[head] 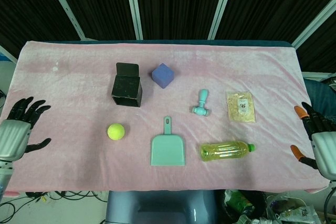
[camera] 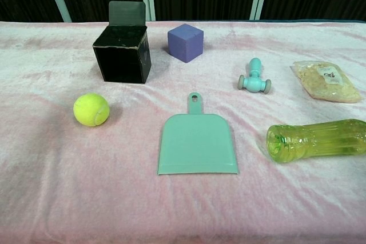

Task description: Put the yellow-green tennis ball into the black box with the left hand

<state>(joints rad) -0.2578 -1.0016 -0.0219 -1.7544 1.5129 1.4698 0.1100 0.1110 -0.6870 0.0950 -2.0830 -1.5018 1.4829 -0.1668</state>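
Note:
The yellow-green tennis ball [head: 116, 131] [camera: 91, 110] lies on the pink cloth, in front of the black box [head: 127, 91] [camera: 122, 55]. The box stands upright with its flap raised at the back. My left hand [head: 18, 129] hovers at the table's far left edge, well away from the ball, fingers spread and holding nothing. My right hand [head: 318, 143] is at the far right edge, also spread and holding nothing. Neither hand shows in the chest view.
A purple cube [head: 163, 75] sits right of the box. A teal dustpan [head: 168, 147] lies right of the ball, with a teal roller toy [head: 201, 104], a snack packet [head: 241, 106] and a lying yellow bottle [head: 226, 150] further right.

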